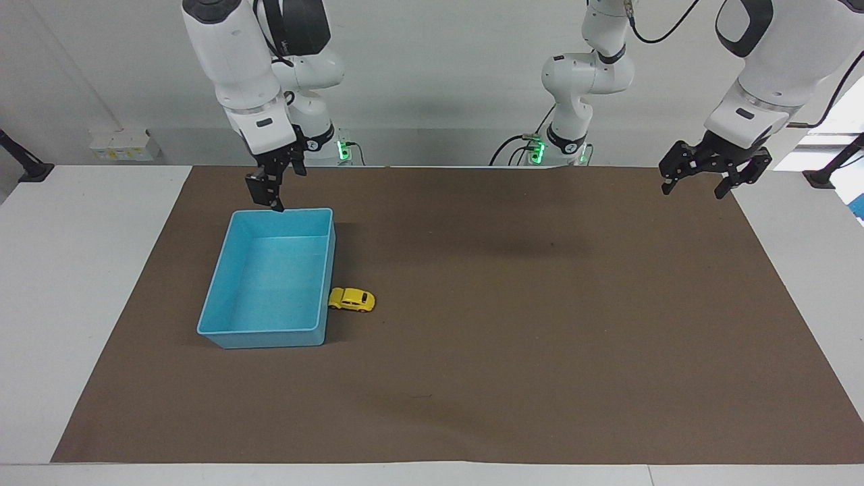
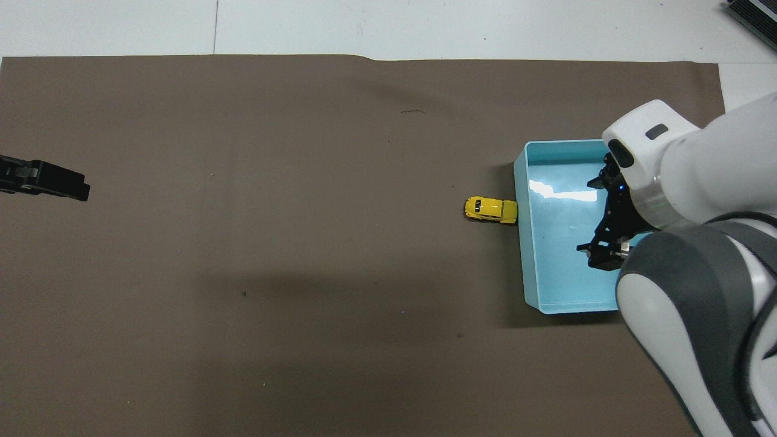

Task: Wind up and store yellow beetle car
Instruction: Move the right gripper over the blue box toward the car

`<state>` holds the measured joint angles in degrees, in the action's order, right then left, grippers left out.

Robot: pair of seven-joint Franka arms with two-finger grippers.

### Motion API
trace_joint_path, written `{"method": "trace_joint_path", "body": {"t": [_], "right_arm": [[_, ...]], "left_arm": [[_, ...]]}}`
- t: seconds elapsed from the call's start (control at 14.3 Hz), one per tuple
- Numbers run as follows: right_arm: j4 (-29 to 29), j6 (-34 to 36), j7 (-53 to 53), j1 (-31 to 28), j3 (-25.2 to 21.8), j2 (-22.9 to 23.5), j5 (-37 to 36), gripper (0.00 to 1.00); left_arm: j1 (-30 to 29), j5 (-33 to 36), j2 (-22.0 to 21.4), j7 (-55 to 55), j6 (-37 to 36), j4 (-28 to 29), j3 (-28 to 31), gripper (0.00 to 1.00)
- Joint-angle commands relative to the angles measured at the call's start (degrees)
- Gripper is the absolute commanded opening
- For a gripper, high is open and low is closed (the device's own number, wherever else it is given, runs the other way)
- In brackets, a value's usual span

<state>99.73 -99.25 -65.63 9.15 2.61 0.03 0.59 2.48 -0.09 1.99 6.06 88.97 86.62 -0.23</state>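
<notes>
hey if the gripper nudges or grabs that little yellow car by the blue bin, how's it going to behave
The yellow beetle car sits on its wheels on the brown mat, so a nudge along its length would probably roll it. It looks rigid and tiny, likely light. Its rounded glossy body may slip between fingers. One end touches the blue bin, which blocks rolling that way.

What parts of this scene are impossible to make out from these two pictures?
- Light blue bin: in the overhead view the right arm covers both right corners and part of its floor.
- Yellow beetle car: too small in either view to show any winding part.
- Left gripper: the overhead view's edge cuts off all but its tip.
</notes>
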Motion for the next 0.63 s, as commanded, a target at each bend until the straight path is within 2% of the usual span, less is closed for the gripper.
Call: {"method": "trace_joint_path", "body": {"t": [0.0, 0.35, 0.56], "right_arm": [[0.6, -3.0, -4.1, 0.2, -0.1, 3.1, -0.4, 1.00], [6.6, -13.1, -4.3, 3.1, -0.1, 6.1, -0.4, 1.00], [7.2, -17.1, -4.3, 3.7, -0.1, 9.5, -0.4, 1.00]], "left_arm": [[0.1, 0.4, -1.6, -4.6, 0.0, 1.7, -0.6, 1.00], [0.1, 0.4, -1.6, -4.3, -0.6, 1.4, -0.8, 1.00], [-0.5, 0.4, -1.6, -4.3, -0.5, 1.4, -0.6, 1.00]]}}
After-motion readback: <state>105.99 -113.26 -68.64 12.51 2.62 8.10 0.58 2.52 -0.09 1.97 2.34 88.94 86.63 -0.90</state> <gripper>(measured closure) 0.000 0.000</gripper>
